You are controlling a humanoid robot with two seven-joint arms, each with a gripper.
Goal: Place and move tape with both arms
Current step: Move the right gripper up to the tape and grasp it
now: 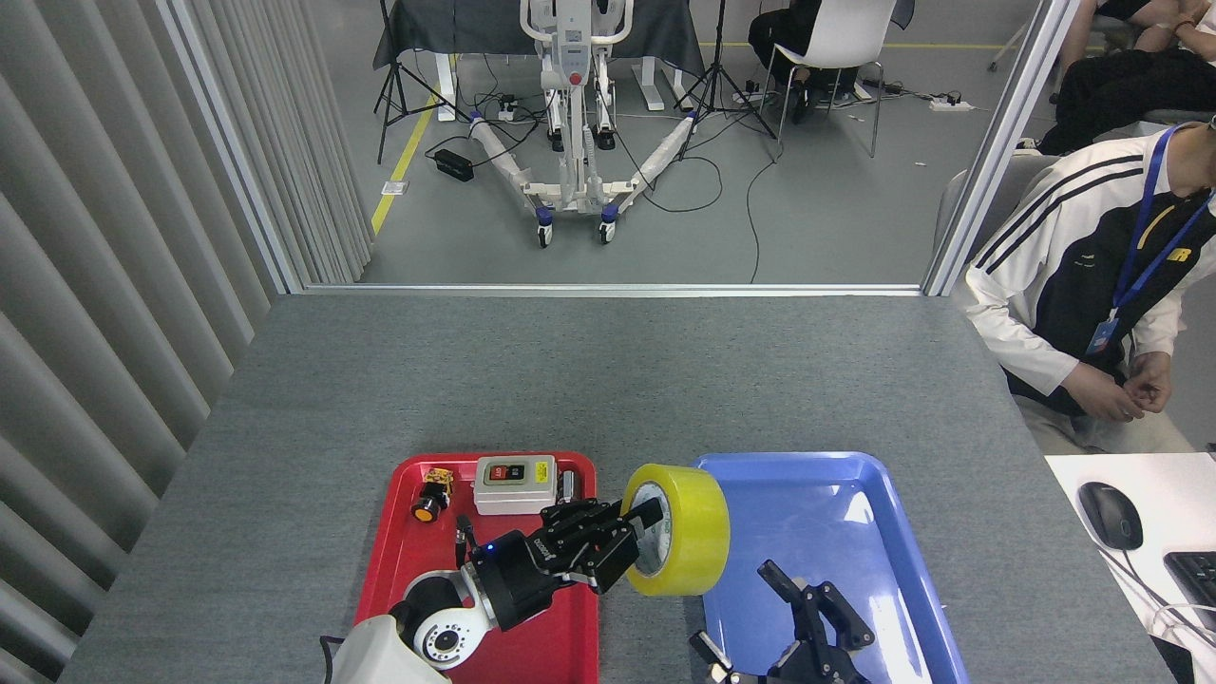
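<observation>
One gray table (608, 380) carried everything, and on it lay two trays: one red tray (408, 560) beneath and behind the left gripper, and one blue tray (855, 503) just to that gripper's right, with the right gripper over its near end. Two arms were in view. The left gripper (622, 541) was clamped on the single roll of tape (689, 527), one finger reaching into the white core and the others pressing the near side, so that the yellow roll stood on edge, raised off the table, above the gap between the two trays and overlapping the blue tray's left rim. The right gripper (807, 627) sat low at the picture's edge, just right of and nearer than the tape, its fingers spread apart and holding nothing. The step in hand looked like the carry from the red tray toward a handover or a set-down on the blue side. The next move probably called for the left gripper to bring the roll a little farther right and lower, and for the right gripper to line its fingers up with the roll's rim before closing. Behind the left gripper, on the red tray, remained one gray switch box (514, 484), one small orange-faced push button (429, 497) and one small dark cylinder (567, 486).
</observation>
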